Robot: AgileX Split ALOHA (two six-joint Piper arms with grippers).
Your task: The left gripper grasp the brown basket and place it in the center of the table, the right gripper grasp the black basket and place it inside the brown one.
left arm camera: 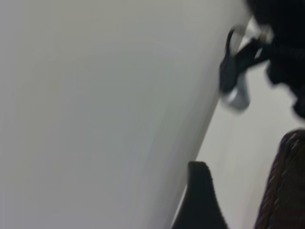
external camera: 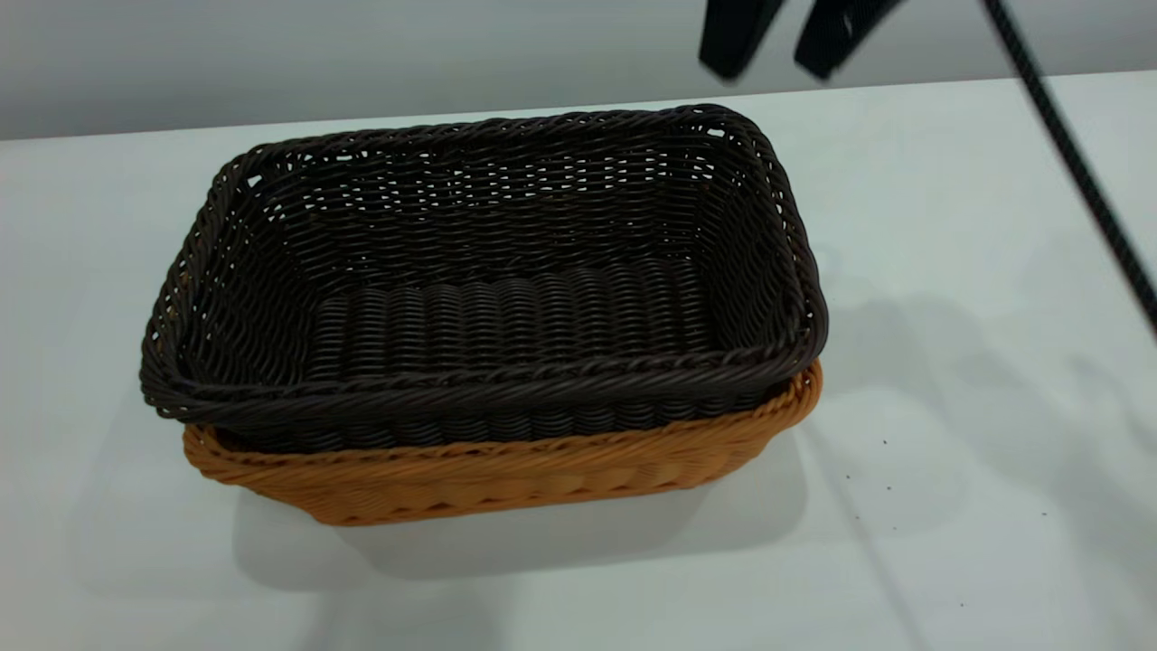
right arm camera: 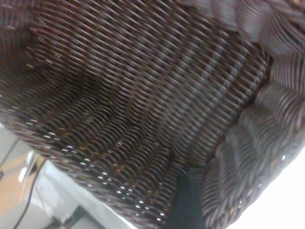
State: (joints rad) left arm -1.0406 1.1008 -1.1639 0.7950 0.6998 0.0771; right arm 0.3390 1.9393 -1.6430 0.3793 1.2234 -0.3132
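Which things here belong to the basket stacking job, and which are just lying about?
Job: black basket, nested in the brown basket; table; right hand, open above the baskets' far right corner; left hand, outside the exterior view.
Just there: black cable; dark specks on the table.

black basket (external camera: 506,271): 1 | brown basket (external camera: 506,475): 1 | table (external camera: 949,506): 1
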